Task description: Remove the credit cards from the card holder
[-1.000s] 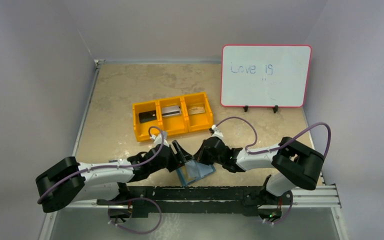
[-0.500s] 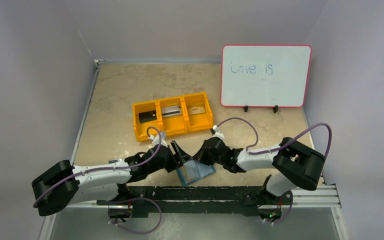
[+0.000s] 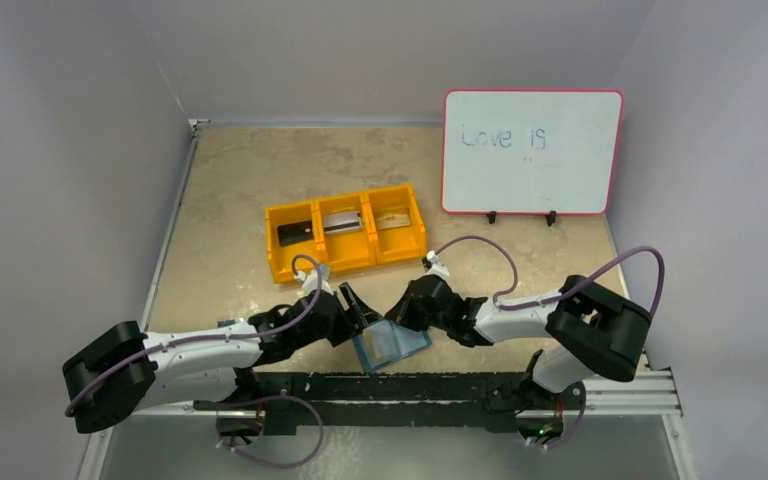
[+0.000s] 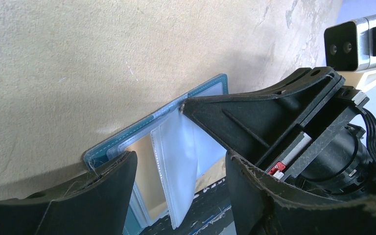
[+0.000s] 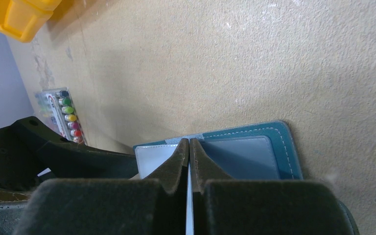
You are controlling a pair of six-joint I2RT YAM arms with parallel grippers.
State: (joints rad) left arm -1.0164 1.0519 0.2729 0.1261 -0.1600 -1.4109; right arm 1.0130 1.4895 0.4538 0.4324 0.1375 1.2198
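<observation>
My left gripper [image 4: 178,169] has its fingers apart over the open teal-blue booklet card holder [image 5: 245,154] lying on the tan table [image 5: 274,58]. My right gripper [image 5: 189,146] is pinched tight on its clear page [image 4: 181,161].

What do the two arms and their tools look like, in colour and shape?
The left arm and the right arm both have white links between bulky black joints, and a purple cable loops along each. The left tool and the right tool are black, with two tapering fingers of rough, matt material.
</observation>
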